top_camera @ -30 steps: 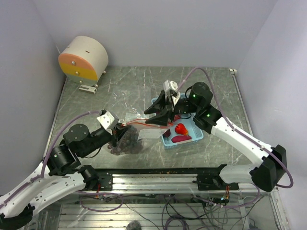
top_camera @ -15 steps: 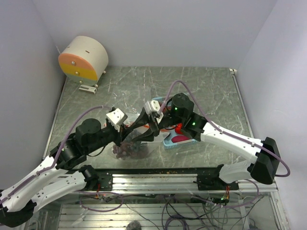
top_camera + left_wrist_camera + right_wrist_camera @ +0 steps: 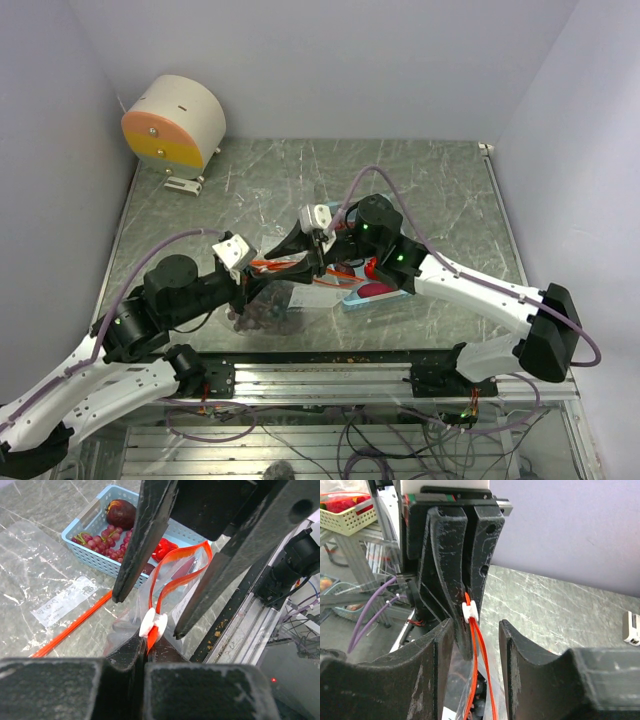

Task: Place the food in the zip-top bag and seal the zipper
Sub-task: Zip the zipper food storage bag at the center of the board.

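The clear zip-top bag [image 3: 285, 300] hangs from my left gripper over the table's front with a dark grape cluster [image 3: 262, 313] inside. My left gripper [image 3: 252, 270] is shut on the end of the orange-red zipper [image 3: 172, 577], just behind its white slider [image 3: 153, 622]. My right gripper [image 3: 318, 252] is open, and its fingers [image 3: 512, 670] straddle the two zipper strips [image 3: 481, 670] without touching them. The bag mouth gapes beyond the slider. More food sits in the blue tray [image 3: 90, 522]: red grapes [image 3: 105, 545], a dark round fruit [image 3: 121, 512] and a bright red piece [image 3: 165, 547].
A round cream and orange device [image 3: 175, 125] stands at the back left. A flat clear sheet with a white label [image 3: 65, 600] and an orange strip [image 3: 70, 625] lies on the table beside the tray. The metal rail [image 3: 330, 365] runs along the front edge.
My right gripper has swung left from above the tray to the bag mouth and now straddles the zipper. My left gripper, still holding the zipper end, has sunk a little.
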You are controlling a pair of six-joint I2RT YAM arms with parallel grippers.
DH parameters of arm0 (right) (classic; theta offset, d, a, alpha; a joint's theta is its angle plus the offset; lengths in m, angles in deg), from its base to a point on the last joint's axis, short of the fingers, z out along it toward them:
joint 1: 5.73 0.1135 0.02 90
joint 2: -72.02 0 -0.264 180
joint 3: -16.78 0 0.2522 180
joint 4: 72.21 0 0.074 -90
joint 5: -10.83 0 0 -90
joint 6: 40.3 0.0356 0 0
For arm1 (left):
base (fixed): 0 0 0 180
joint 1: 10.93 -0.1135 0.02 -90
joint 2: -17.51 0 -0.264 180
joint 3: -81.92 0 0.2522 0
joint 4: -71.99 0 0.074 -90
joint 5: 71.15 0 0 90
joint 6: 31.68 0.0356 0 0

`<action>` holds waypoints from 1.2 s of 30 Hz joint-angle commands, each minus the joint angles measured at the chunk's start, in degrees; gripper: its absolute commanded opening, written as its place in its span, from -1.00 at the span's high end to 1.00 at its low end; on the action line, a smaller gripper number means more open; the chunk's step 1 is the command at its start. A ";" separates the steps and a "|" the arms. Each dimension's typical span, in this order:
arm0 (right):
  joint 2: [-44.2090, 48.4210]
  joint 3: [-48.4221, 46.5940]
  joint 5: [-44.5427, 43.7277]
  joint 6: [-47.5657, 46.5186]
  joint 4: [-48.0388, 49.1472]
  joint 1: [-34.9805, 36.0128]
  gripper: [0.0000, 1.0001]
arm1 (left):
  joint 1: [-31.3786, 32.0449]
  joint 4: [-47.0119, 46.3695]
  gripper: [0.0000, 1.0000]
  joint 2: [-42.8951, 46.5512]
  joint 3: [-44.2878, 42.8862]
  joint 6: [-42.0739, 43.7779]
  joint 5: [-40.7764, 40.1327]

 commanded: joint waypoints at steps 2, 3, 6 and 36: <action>-1.36 -1.88 0.98 -0.40 2.28 -0.07 0.19 | 0.26 -3.25 0.86 1.49 -0.51 -0.02 1.86; -1.45 -2.10 1.44 -0.26 2.40 -0.07 0.19 | 0.24 -3.17 0.86 1.53 -0.41 -0.03 1.88; -2.16 -3.21 2.50 -0.11 2.33 -0.03 0.19 | 0.25 -2.99 0.86 1.83 -0.21 -0.04 1.88; -7.57 -9.11 9.27 -0.13 -2.74 -0.22 0.94 | 0.29 -1.50 0.86 4.34 -0.30 0.33 0.84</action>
